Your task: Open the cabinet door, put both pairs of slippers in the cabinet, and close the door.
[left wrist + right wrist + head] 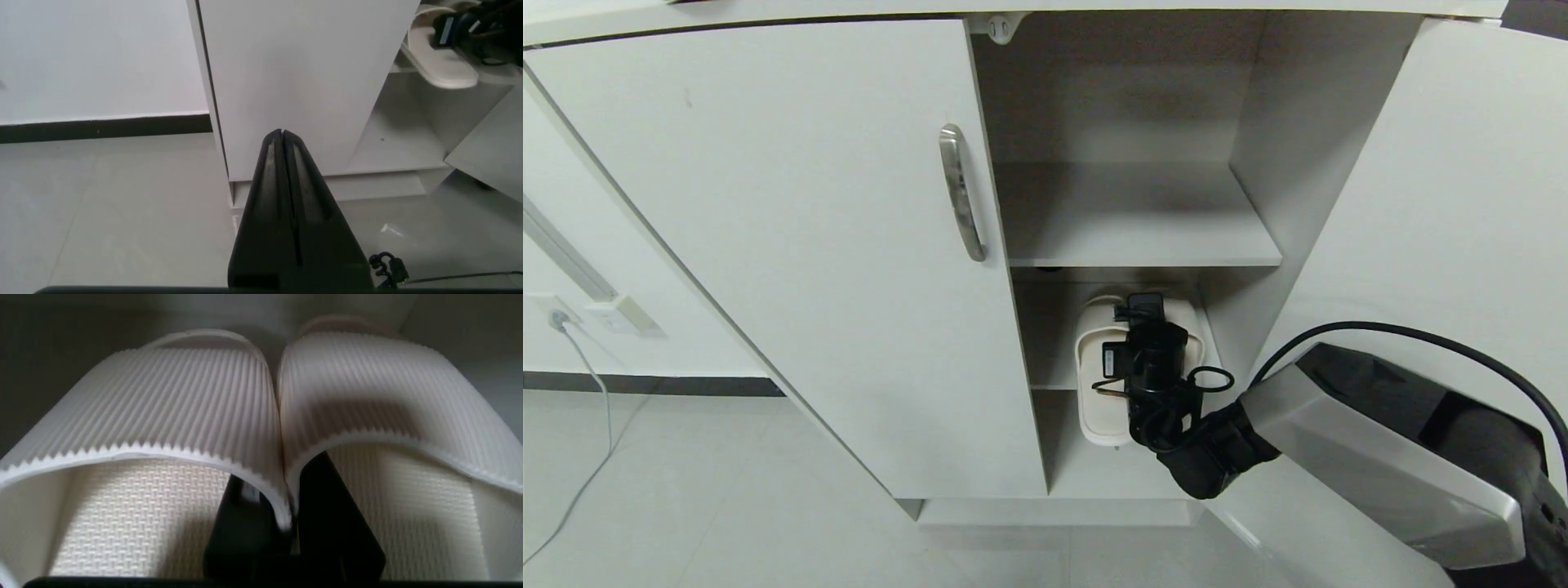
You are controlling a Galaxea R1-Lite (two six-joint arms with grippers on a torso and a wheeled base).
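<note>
A pair of white ribbed slippers point(1094, 384) point(180, 400) sits side by side in the cabinet's lower compartment, below the upper shelf point(1135, 216), heels jutting toward the front. My right gripper point(1145, 314) point(290, 531) reaches into that compartment and is shut on the two straps' inner edges, pinching them together. The left wrist view shows the slippers point(441, 69) at the cabinet's opening. The left door point(768, 245) with its metal handle point(961, 192) is closed; the right door point(1445, 204) stands wide open. My left gripper point(281, 143) hangs shut and empty, low over the floor before the left door.
The upper shelf holds nothing. A wall socket point(556, 314) with a cable trailing to the tiled floor point(686, 506) lies to the left of the cabinet. The open right door stands close beside my right arm.
</note>
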